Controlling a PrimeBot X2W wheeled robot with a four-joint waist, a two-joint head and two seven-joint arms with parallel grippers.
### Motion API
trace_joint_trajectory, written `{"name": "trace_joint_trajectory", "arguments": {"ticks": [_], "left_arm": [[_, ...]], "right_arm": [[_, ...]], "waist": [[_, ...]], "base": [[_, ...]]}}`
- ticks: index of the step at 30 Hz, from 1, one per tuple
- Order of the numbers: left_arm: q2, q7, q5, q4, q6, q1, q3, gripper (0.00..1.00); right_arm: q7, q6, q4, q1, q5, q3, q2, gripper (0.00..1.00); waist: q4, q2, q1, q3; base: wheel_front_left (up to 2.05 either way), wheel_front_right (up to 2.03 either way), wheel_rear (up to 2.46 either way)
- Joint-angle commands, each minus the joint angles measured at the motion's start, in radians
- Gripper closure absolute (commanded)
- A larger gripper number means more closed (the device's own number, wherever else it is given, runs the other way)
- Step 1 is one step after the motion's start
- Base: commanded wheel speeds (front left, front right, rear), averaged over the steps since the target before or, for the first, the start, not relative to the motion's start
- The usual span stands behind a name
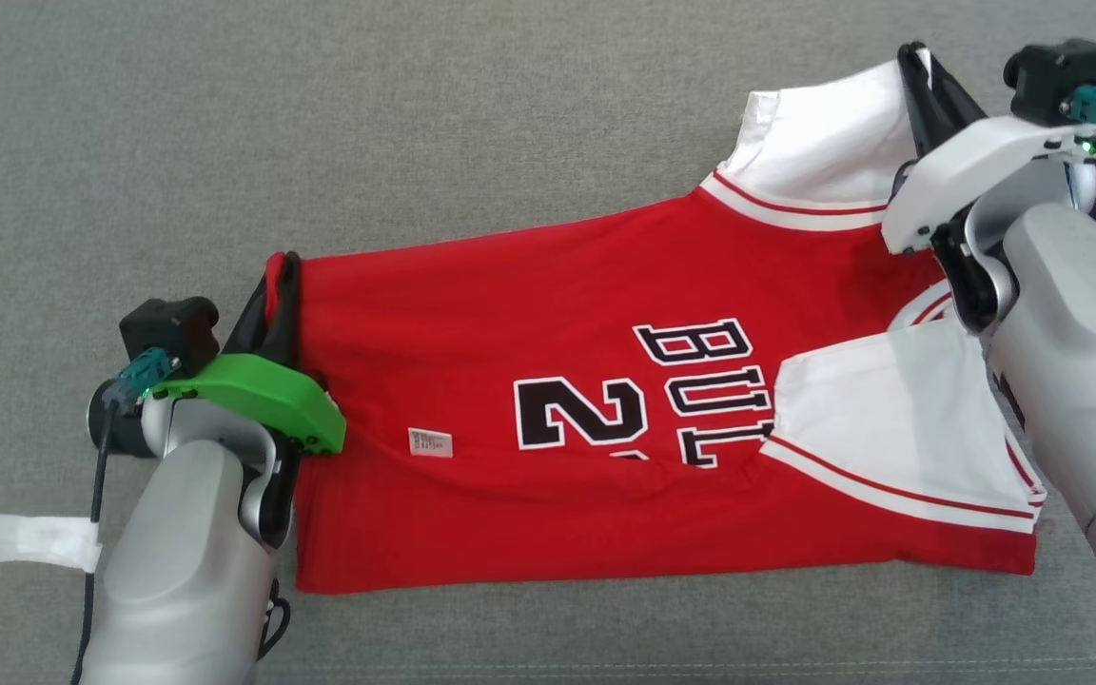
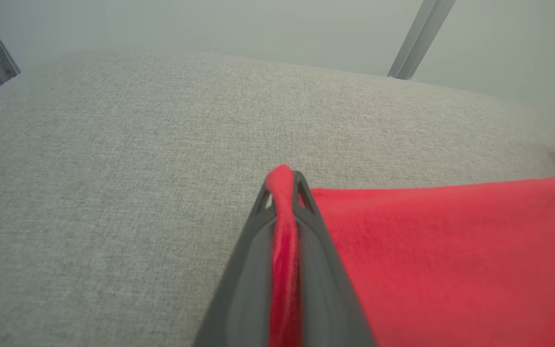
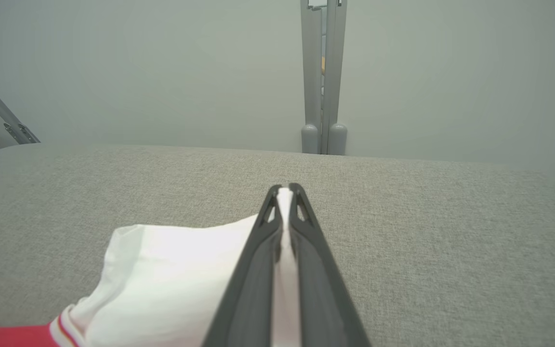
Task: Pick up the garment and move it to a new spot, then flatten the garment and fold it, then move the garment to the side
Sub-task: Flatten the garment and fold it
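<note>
The left fingers (image 2: 251, 289) clamp the red jersey (image 1: 510, 314) at its hem; the right fingers (image 3: 253, 279) clamp its white sleeve (image 1: 824, 133).

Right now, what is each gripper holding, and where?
Left gripper pinches the red hem corner of the jersey; right gripper pinches its white sleeve.

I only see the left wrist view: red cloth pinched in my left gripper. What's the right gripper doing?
Observer: The right gripper is shut on a white sleeve of the jersey, at its far right corner.
Operator: Is the jersey flat?
Observer: Mostly; its other white sleeve is folded over part of the black lettering.
Operator: Anything else nearby?
Observer: A white strip lies at the near left.
</note>
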Motion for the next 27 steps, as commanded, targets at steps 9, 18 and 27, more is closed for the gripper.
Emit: {"name": "trace_joint_trajectory", "arguments": {"ticks": [9,18,27], "left_arm": [[0.041,0.0,0.01,-0.018,0.002,0.139,0.035,1.0],[0.031,0.0,0.02,-0.035,0.002,0.252,0.07,1.0],[0.018,0.0,0.029,-0.037,0.002,0.32,0.105,1.0]], "right_arm": [[-0.006,-0.002,-0.253,0.292,0.091,0.003,-0.063,1.0],[-0.006,-0.002,-0.384,0.527,0.113,-0.049,-0.047,1.0],[-0.006,-0.002,-0.427,0.651,0.092,-0.078,-0.023,1.0]], "waist": [[-0.097,0.0,0.0,-0.156],[-0.119,0.0,0.0,-0.224],[-0.137,0.0,0.0,-0.249]], "base": [[0.0,0.0,0.0],[0.0,0.0,0.0],[0.0,0.0,0.0]]}}
